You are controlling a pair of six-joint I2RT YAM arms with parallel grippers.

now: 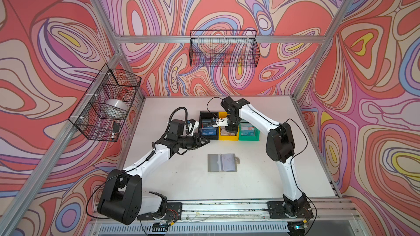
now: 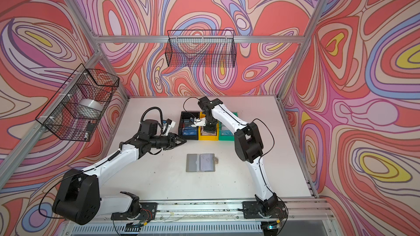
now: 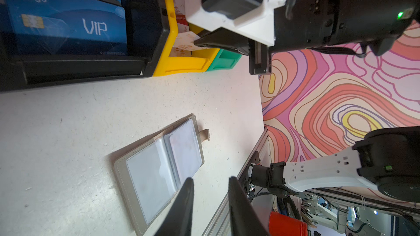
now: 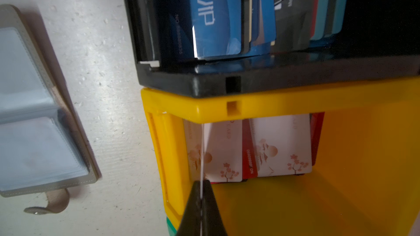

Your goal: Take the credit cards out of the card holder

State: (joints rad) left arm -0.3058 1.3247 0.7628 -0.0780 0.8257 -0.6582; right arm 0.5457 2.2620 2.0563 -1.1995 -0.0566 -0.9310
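The right end effector (image 4: 201,186) is pinched shut on a credit card (image 4: 201,155), gripping it at one short edge so that the wrist view sees it edge-on, as a thin white line. The card hangs over the near end of the yellow bin (image 4: 272,107), just inside the rim, with its long axis pointing away from the fingers and down into the bin. On the bin's floor more white cards (image 4: 281,146) lean in an overlapping row. The next move likely turns on this: the drop spot is directly below, so letting go should be enough.

The left end effector (image 3: 210,180) stands narrowly open and empty, poised above the surface (image 1: 181,178) in front of the black bin (image 4: 204,82), which holds blue VIP cards (image 3: 68,26). The green bin (image 3: 223,61) adjoins the yellow one on its other side.

The card holder (image 1: 222,162) lies open and flat mid-surface, nearer the robot's bases, with its spread running side to side in both top views. The left end effector is the closer of the two, and nothing lies between it and the holder. Whether a card remains in the sleeves cannot be told.
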